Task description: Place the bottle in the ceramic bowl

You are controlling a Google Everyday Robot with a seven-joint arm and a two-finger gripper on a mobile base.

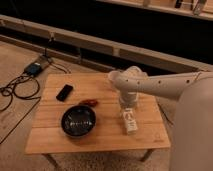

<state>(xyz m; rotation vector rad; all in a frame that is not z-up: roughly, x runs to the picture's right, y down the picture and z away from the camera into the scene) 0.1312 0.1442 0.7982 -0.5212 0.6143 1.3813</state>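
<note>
The white bottle (129, 121) lies on its side on the right part of the wooden table (105, 135), its pale label with dark print facing up. The black ceramic bowl (78, 120) sits at the front centre of the table, a short way left of the bottle, and holds nothing. My gripper (125, 106) points down from the white arm, right at the bottle's far end. The gripper's tip is in view below the arm.
A flat black slab (64, 92) lies at the table's back left. A small red-brown object (89, 103) lies just behind the bowl. Cables and a blue box (33, 68) are on the floor to the left. A dark wall with a ledge runs behind.
</note>
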